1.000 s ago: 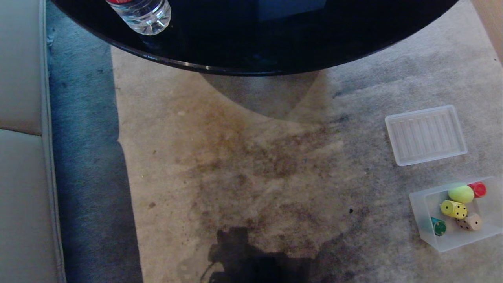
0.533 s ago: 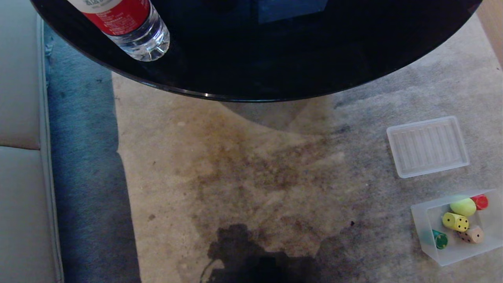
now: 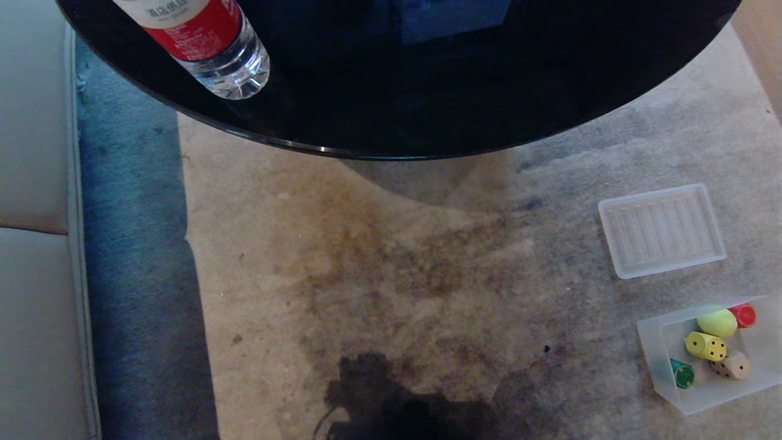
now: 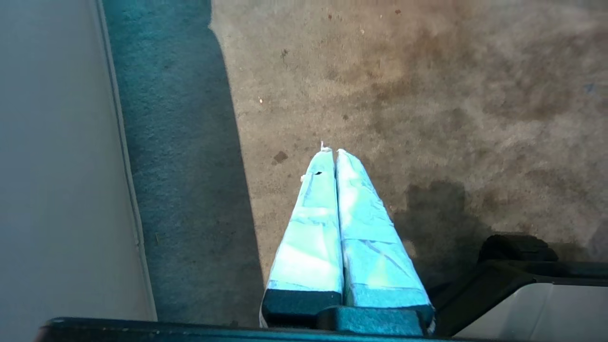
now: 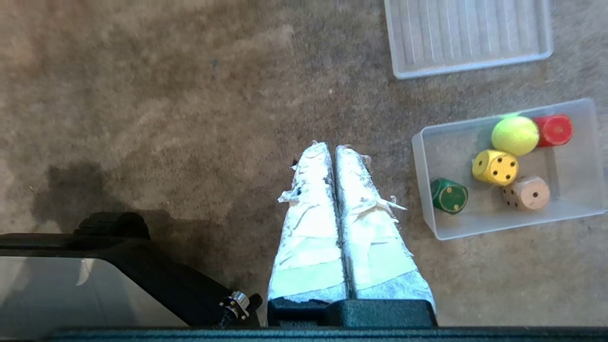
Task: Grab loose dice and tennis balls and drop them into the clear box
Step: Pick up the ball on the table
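Where bottle (image 3: 208,46) stands | red label; writing unreadable

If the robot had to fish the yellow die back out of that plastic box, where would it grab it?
Probably from straight above, fingers closing on two opposite flat faces of the yellow die. The clear box is open-topped and its walls block the sides. The tennis ball sits close against one corner, so the faces away from it look freer.

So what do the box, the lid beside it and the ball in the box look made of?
Box: frosted translucent plastic, probably; the green die shows hazily through its wall.
Lid: same cloudy plastic by the look, moulded with parallel ribs.
Ball: yellow-green with a matte, soft-looking surface, likely felt, though no fuzz can be made out.
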You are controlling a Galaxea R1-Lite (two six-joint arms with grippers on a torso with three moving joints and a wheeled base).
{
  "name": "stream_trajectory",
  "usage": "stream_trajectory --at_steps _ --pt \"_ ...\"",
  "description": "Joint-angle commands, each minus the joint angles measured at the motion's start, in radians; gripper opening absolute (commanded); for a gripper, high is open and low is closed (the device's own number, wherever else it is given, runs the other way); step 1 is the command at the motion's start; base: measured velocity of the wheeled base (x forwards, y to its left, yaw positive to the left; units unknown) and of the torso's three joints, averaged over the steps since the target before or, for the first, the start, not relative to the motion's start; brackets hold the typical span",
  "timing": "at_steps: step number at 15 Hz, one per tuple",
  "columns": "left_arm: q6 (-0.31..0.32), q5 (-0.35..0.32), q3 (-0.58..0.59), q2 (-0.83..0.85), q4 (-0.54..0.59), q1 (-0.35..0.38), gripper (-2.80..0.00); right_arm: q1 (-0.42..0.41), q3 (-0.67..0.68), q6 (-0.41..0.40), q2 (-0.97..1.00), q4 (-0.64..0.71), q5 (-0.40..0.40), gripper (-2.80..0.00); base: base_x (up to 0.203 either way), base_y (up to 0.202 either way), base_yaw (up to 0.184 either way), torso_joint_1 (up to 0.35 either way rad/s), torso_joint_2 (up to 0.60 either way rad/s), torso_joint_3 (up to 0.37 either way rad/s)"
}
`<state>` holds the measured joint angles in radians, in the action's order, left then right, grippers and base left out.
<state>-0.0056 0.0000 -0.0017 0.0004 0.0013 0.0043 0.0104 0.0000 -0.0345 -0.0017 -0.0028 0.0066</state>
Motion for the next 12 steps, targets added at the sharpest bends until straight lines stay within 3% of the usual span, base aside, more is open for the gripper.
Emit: stream_trajectory --at_steps 1,12 --pt "-0.001 0.0 0.0 0.0 0.0 0.0 -2.8 0.0 0.002 -0.002 0.002 0.0 0.0 -2.8 0.0 0.0 0.0 0.002 0.01 0.176" --pt "-0.004 0.0 0.0 0.0 -0.001 0.0 -2.8 0.0 0.002 -0.001 0.002 0.0 0.0 -2.8 0.0 0.0 0.0 0.002 0.0 0.201"
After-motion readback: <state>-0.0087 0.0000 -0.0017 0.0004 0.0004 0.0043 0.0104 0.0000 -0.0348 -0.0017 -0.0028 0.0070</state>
